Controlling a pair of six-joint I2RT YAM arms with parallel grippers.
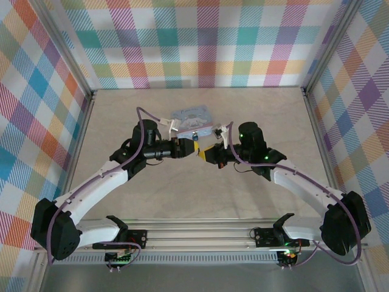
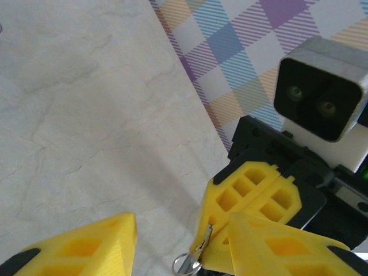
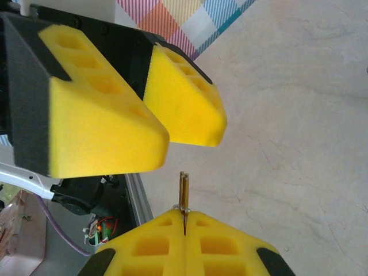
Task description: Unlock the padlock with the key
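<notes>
Right fingers (image 3: 230, 247) clenched on key (image 3: 183, 190) — thin blade sticks out from pinch. Left fingers (image 3: 184, 103) released, spread apart, tips near key, over pale tabletop (image 3: 299, 115). Pastel tin (image 1: 191, 117) just behind both fingertips — padlock too small to tell

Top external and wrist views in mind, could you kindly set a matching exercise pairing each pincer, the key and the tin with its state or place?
1 left pincer
2 right pincer
3 key
4 tin

A on the table, beyond both pincers
B open
C shut on the key
D gripped, blade poking out

Pairs: 1-B, 2-C, 3-D, 4-A
</notes>
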